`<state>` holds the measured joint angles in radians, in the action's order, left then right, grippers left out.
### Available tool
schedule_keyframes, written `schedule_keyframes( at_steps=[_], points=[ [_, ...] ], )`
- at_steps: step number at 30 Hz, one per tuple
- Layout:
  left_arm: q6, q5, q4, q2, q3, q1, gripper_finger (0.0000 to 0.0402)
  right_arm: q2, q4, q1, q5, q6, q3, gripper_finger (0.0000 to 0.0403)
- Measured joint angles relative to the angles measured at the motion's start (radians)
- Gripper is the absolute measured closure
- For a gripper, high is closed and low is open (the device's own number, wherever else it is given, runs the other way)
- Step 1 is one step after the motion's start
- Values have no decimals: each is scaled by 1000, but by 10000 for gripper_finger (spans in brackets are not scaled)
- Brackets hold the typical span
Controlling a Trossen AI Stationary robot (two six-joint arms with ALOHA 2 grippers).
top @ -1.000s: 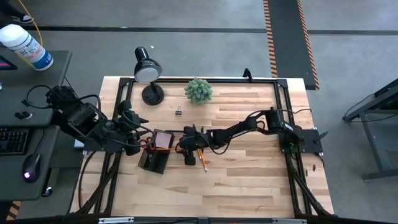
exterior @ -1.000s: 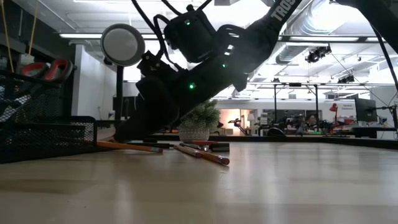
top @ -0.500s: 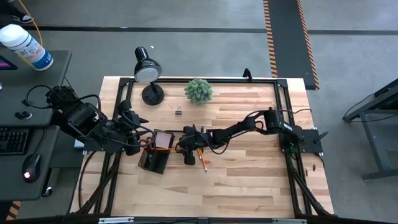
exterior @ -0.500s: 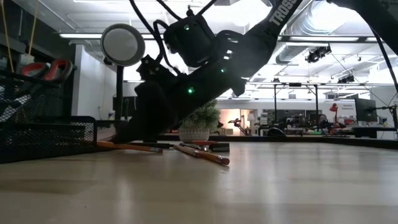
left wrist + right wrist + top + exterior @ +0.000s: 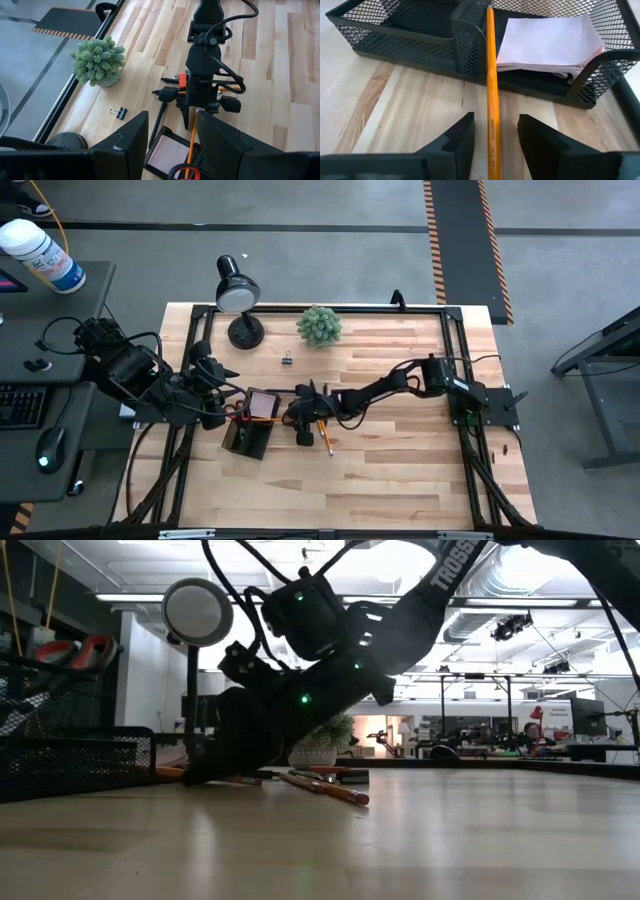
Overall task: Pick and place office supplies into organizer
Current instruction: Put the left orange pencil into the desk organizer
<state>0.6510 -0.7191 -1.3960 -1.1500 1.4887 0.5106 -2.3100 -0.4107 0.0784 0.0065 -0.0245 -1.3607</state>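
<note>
The black wire-mesh organizer [image 5: 470, 40] on the wooden tabletop [image 5: 400, 460] holds a pale pink sticky-note pad [image 5: 547, 42]. A yellow pencil [image 5: 491, 90] lies between the right gripper's [image 5: 492, 135] parted jaws, untouched; the left gripper [image 5: 170, 145] hovers nearby, jaws apart and empty.

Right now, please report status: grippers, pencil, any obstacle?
Right gripper open, astride pencil. Pencil tip leans on organizer wall, sticky notes inside. Left gripper open, above organizer. Path clear.

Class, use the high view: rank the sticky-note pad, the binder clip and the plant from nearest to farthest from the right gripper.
From the right gripper:
1. Sticky-note pad, in the organizer just beside it.
2. Binder clip, on open table toward the lamp.
3. Plant, at the far edge.
</note>
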Motion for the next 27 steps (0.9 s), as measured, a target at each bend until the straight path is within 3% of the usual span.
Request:
schedule_keyframes(
  at_steps=[3,9,27],
  points=[
    [0,0,0,0,0,0,247,0,-2,0,-1,3,0,288],
    [0,0,0,0,0,0,247,0,5,-1,3,30,0,386],
    [0,0,-2,0,0,0,247,101,175,-14,44,113,1,388]
  ],
)
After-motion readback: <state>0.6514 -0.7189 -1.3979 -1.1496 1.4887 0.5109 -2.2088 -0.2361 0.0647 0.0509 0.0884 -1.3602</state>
